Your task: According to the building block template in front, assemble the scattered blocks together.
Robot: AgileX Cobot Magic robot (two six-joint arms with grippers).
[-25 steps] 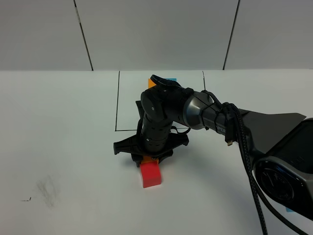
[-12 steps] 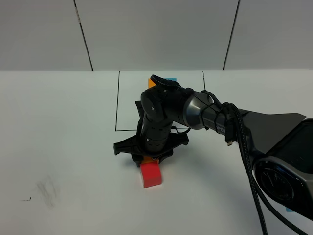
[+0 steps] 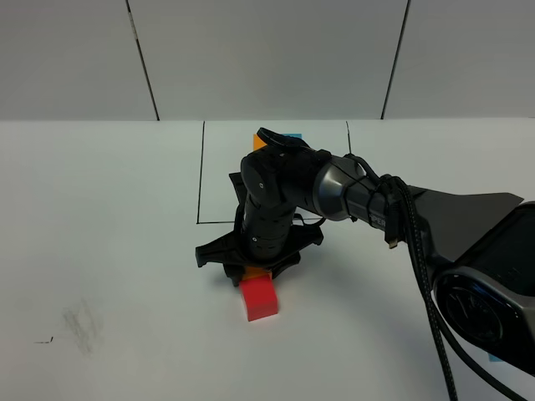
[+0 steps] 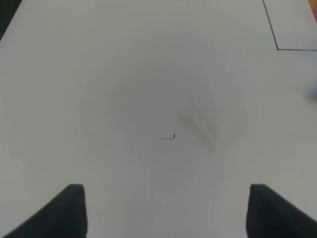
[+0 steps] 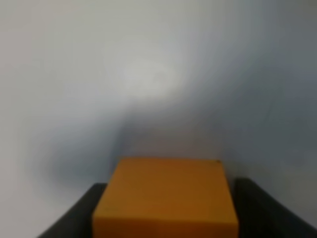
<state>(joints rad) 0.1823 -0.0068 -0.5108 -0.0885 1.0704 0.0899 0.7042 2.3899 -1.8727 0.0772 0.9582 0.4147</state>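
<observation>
The white tabletop carries a thin black-lined rectangle at the middle of its far edge. The right arm reaches over it from the right and hides most of the building block template, of which only an orange corner and a blue edge show.

The right hand points straight down just nearer than the rectangle. The left hand hangs wide open over bare tabletop, holding nothing.

The red block, a matte cube, sits square-on but slightly turned. The orange block touches its far face, so the pair runs far to near. Dark fingers flank the orange block; whether they grip it cannot be told.
</observation>
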